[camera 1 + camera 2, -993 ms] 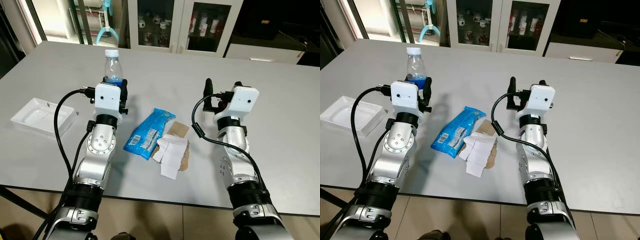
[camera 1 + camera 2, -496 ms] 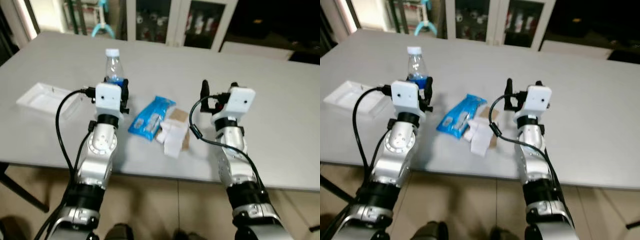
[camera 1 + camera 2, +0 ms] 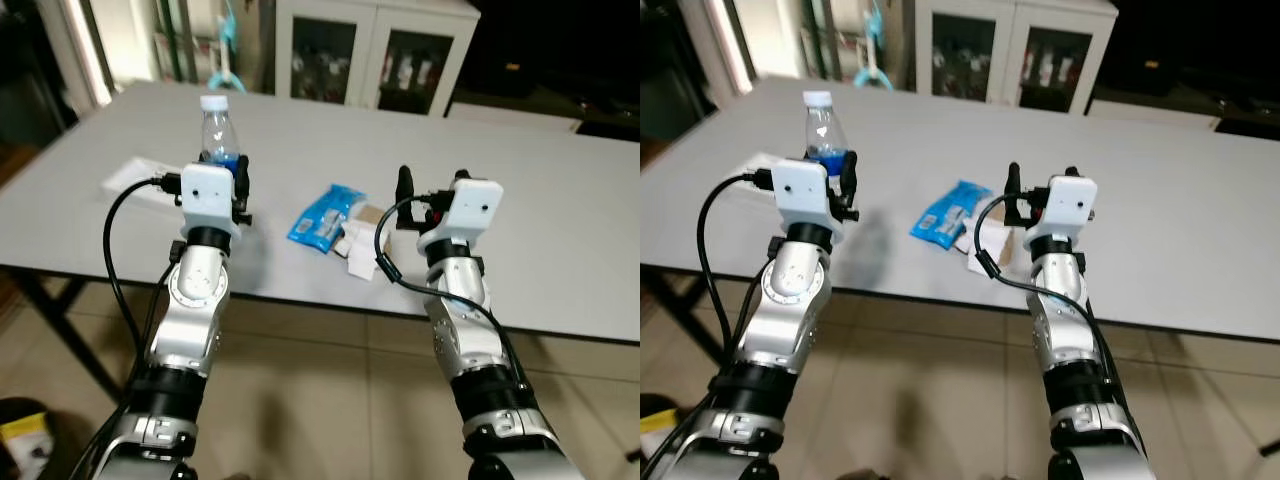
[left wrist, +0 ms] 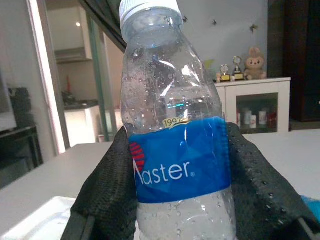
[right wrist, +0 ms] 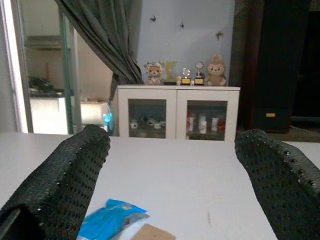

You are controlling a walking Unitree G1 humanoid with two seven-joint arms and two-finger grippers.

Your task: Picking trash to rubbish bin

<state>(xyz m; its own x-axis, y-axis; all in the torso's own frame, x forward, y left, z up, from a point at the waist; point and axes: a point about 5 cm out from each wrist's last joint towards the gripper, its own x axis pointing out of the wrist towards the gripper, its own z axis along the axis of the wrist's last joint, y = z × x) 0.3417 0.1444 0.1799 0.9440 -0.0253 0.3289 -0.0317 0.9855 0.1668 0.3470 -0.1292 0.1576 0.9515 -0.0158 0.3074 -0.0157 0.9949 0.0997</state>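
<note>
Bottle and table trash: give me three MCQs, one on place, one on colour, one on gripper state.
1. Where is the bottle?
A. in the left gripper
B. lying on the table
C. in the right gripper

2. What colour is the wrapper on the table?
A. red
B. blue
C. green

3. What state is the right gripper in?
A. shut on the wrapper
B. shut on card
C. open

Key: 1 A, black fingers press both sides of its label. 2 B, plainly blue beside the white paper. 3 C, its fingers stand wide apart around nothing.
</note>
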